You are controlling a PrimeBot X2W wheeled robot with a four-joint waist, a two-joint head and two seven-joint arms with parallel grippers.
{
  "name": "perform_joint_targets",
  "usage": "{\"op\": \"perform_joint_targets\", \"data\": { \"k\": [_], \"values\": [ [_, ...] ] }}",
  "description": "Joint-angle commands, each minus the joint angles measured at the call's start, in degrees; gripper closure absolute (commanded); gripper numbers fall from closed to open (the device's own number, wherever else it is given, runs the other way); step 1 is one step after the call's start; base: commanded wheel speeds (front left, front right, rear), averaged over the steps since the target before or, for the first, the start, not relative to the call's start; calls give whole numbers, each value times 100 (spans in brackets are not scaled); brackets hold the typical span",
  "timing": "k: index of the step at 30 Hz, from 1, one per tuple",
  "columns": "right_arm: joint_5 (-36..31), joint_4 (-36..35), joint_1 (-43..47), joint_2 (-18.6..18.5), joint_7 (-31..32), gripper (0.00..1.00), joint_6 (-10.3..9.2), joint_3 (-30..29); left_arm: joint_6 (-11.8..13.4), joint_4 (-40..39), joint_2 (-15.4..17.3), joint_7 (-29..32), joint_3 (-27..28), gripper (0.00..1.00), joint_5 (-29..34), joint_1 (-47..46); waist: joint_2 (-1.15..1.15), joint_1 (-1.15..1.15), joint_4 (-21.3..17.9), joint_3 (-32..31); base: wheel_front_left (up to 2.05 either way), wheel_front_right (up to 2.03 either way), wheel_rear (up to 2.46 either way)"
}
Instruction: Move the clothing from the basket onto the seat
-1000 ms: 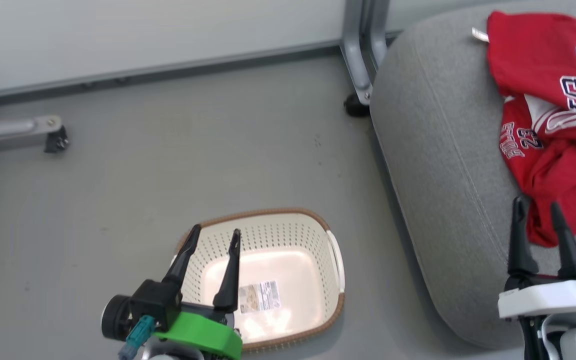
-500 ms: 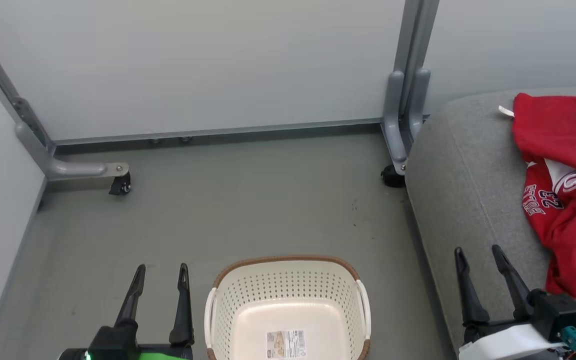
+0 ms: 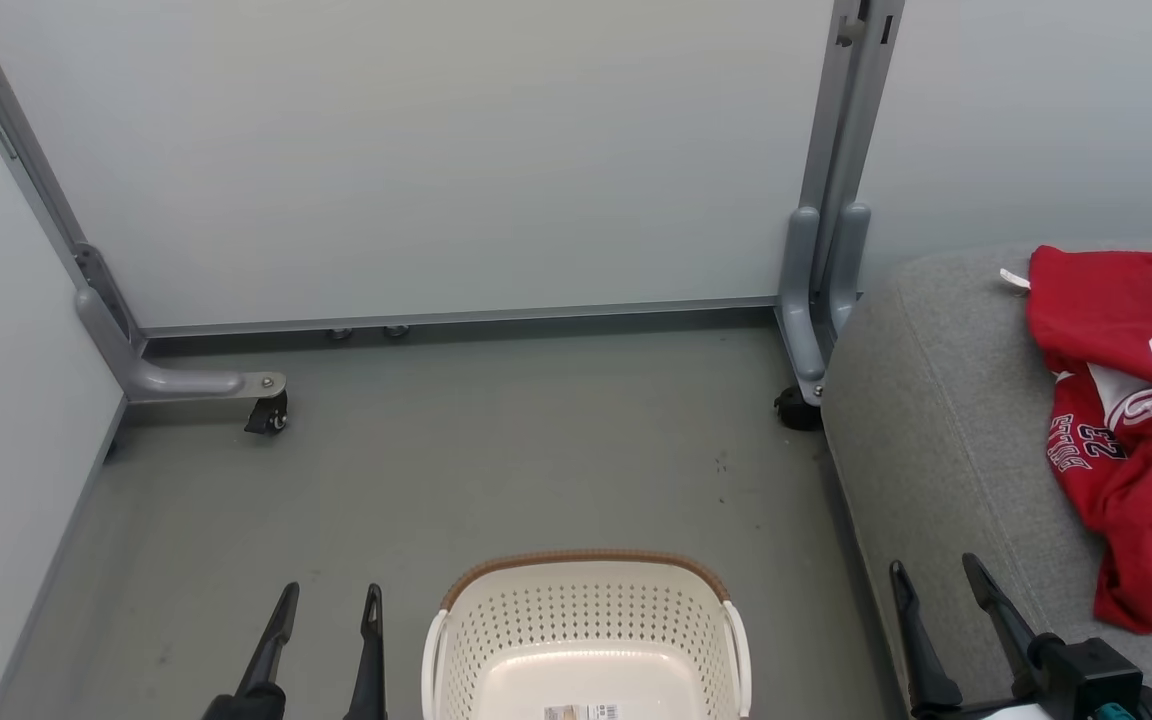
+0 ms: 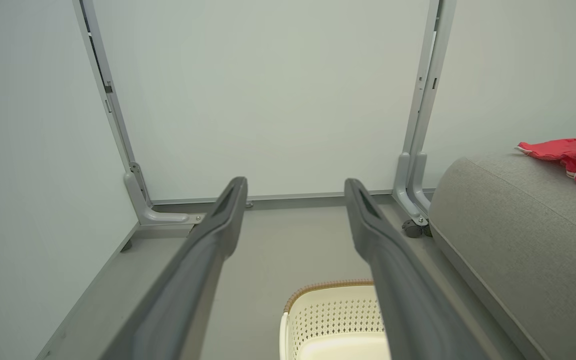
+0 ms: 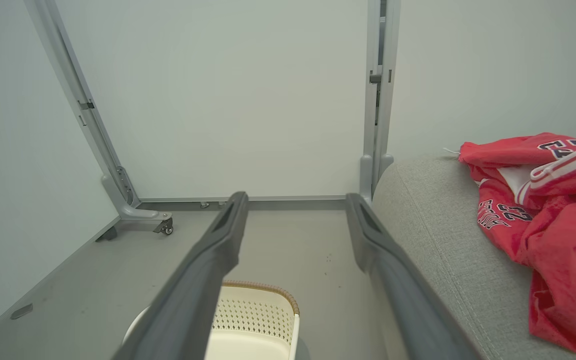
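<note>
The clothing point(image 3: 1131, 440), a red heap showing 23 and white trim, is lying crumpled on the seat point(image 3: 936, 430), toward its right side and well apart from the basket point(image 3: 586, 557). The basket is sitting on the grey floor point(image 3: 496, 450) near the seat's rounded edge. The part of its inside that is showing is holding nothing but a paper label point(image 3: 584, 712); its near end is running off the head view, so I cannot tell about that strip. The left gripper point(image 3: 332, 592) is hovering over the floor just left of the basket, its 2 fingers standing wide apart with nothing between them. The right gripper point(image 3: 934, 566) is hanging over the seat's edge, near the garments but not touching them, its fingers likewise spread and gripping nothing. Judging from this, the transfer is looking not yet done, with the clothing still remaining to move
</note>
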Motion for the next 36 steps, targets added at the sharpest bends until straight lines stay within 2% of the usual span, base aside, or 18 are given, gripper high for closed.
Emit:
{"op": "perform_joint_targets", "data": {
  "k": [1, 15, 29, 30, 36],
  "values": [
    [-50, 23, 54, 1, -18, 0, -2, -27, -51, 54, -10, 1, 27, 0, 42, 86, 0, 1, 10, -18, 0, 0, 0],
    [-82, 126, 136, 28, -18, 0, -2, -62, -254, 260, -133, 1, 193, 0, 74, 62, 0, 1, -30, -117, 0, 0, 0],
    [-93, 105, 154, 4, -18, 0, -2, -46, -289, 317, -180, 1, 209, 0, 88, 37, 0, 1, -9, -78, 0, 0, 0],
    [-42, 133, 111, 40, 1, 100, 0, -36, -300, 329, -183, 0, 202, 100, 82, 0, 0, 1, -13, -84, 0, 0, 0],
    [201, 357, 91, 81, 61, 100, 0, -30, -312, 554, -186, 55, 232, 100, -152, -16, 0, 1, -17, -69, 0, 0, 0]
  ]
}}
